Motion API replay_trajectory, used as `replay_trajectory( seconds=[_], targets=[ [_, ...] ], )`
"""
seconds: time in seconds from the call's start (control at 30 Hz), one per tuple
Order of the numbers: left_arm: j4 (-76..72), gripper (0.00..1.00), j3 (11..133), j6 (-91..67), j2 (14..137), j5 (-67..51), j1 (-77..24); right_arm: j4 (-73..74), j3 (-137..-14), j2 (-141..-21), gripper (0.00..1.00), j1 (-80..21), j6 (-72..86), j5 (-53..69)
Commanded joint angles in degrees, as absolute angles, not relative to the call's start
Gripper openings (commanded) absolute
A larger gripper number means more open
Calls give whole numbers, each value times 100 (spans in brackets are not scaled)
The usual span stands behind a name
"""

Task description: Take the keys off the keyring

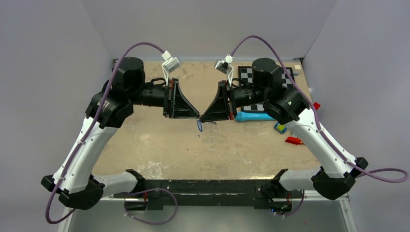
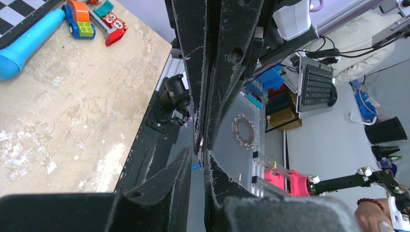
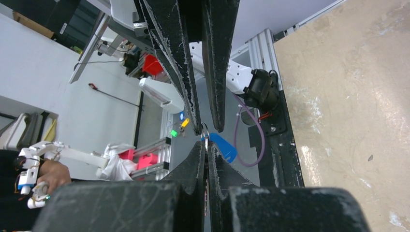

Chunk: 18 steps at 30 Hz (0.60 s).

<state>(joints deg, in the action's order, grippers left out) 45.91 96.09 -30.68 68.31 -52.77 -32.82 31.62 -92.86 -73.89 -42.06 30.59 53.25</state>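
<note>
Both grippers meet tip to tip above the middle of the table. My right gripper [image 1: 203, 118] [image 3: 206, 143] is shut on the thin metal keyring [image 3: 205, 129] [image 2: 200, 145], pinching it at its fingertips. A bright blue oval tag [image 1: 199, 125] [image 3: 223, 149] hangs from the ring just below the tips. My left gripper [image 1: 197, 116] [image 2: 199, 153] faces it with a narrow gap between its jaws and the ring at its tips. Whether it pinches anything does not show. The keys are too small to make out.
A long light-blue tube-shaped tool [image 1: 254, 116] [image 2: 26, 43] lies right of the grippers. Near it are a small blue-and-yellow block [image 1: 280, 127], red pieces [image 1: 293, 140] and a checkerboard [image 1: 251, 75]. The sandy table top [image 1: 159, 140] ends at a black front rail [image 1: 203, 186].
</note>
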Motion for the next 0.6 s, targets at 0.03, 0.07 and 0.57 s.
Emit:
replay_trajectory(
  seconds=[0.03, 0.07, 0.57],
  targets=[
    [4509, 19, 9551, -3079, 6819, -5471, -3306, 2918, -9440, -7375, 0, -4233, 3015, 5347],
    [4509, 18, 9548, -3083, 6822, -5475, -3310, 2906, -9429, -7370, 0, -4228, 3015, 5344],
    [3396, 0, 9266, -4042, 6567, -5424, -3315, 2138, -9305, -7218, 0, -4234, 3463, 5040]
  ],
)
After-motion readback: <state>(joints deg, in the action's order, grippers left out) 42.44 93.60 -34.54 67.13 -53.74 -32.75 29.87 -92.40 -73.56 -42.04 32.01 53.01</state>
